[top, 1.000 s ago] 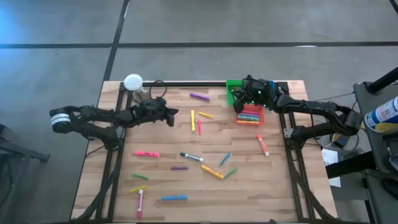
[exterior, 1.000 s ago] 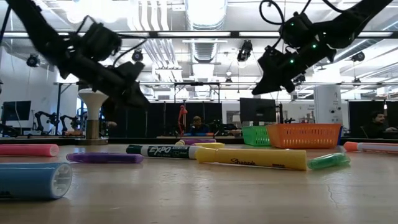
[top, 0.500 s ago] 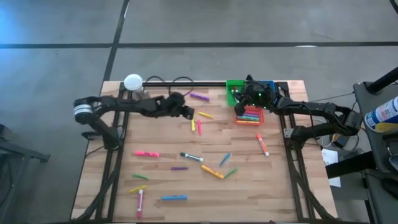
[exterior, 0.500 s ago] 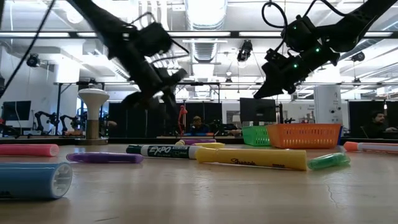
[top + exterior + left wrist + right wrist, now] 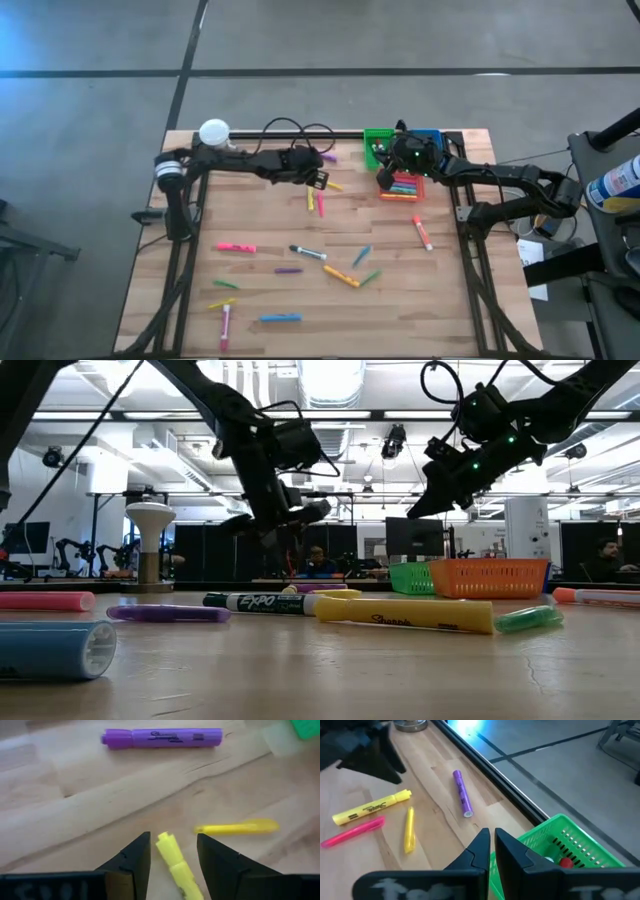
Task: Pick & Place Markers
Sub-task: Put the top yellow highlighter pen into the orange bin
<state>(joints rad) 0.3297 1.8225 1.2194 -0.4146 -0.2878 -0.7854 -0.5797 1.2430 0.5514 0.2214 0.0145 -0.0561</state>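
Note:
Many markers lie scattered flat on the wooden table [image 5: 260,280]. My left gripper [image 5: 322,182] hangs open above a group near the far middle. In the left wrist view its fingers [image 5: 172,852] stand on either side of a yellow marker [image 5: 175,865], well above it. A thin yellow marker [image 5: 235,826] and a purple marker [image 5: 162,737] lie beyond. My right gripper [image 5: 383,175] is shut, with nothing seen between its fingers [image 5: 492,845]. It hovers at the near edge of the green bin [image 5: 560,850], beside the red bin [image 5: 402,186] that holds several markers.
A blue bin [image 5: 428,137] stands behind the red one. A white-topped stand [image 5: 213,131] and a cable loop [image 5: 290,130] sit at the far left edge. More markers lie toward the near side: pink [image 5: 236,247], black [image 5: 307,253], orange [image 5: 341,277], blue [image 5: 280,318].
My left gripper has swung from the table's left side toward the right and far edge, reaching the yellow markers. It has tipped from nearly level to pointing steeply down, and its fingers have opened. My right gripper has stayed over the bins.

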